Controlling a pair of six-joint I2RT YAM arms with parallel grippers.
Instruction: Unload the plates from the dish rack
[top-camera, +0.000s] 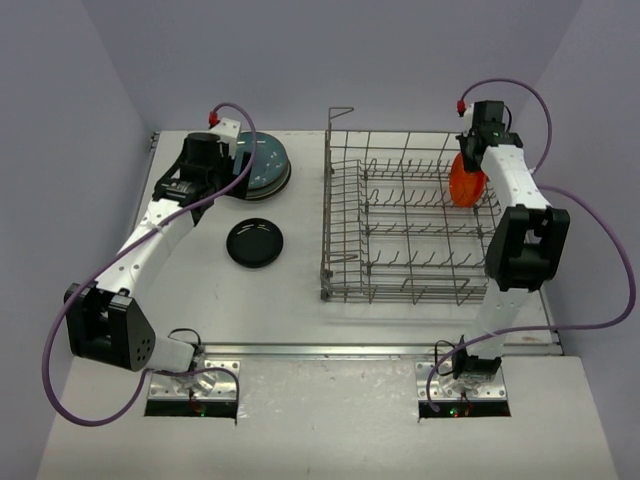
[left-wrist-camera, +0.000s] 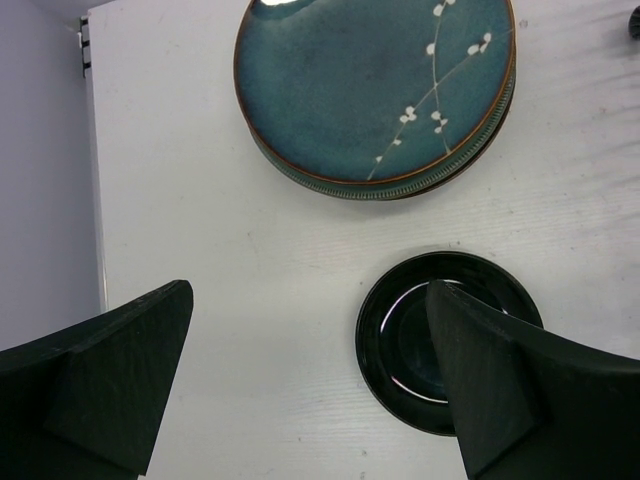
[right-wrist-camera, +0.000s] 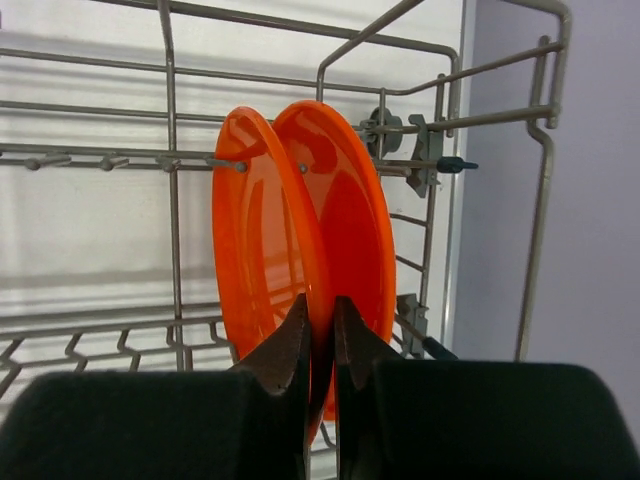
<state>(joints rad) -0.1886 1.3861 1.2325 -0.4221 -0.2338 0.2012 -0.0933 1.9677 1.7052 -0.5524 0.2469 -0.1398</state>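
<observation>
The grey wire dish rack (top-camera: 400, 290) stands right of centre. Two orange-red plates stand on edge at its far right end; in the right wrist view (right-wrist-camera: 345, 230) they are upright among the tines. My right gripper (right-wrist-camera: 320, 315) is shut on the rim of one, one finger on each face. A stack of large teal plates (top-camera: 262, 165) lies on the table at the far left, and a small black plate (top-camera: 255, 243) lies in front of it. My left gripper (left-wrist-camera: 310, 330) is open and empty above the table, with the black plate (left-wrist-camera: 410, 340) partly behind its right finger (left-wrist-camera: 500, 390).
The rack's raised wire loop (top-camera: 340, 118) stands at its far left corner. The rack's wall wires (right-wrist-camera: 440, 120) and tines closely surround the orange plates. The table's left edge and the purple wall (left-wrist-camera: 40, 180) are close to the left gripper.
</observation>
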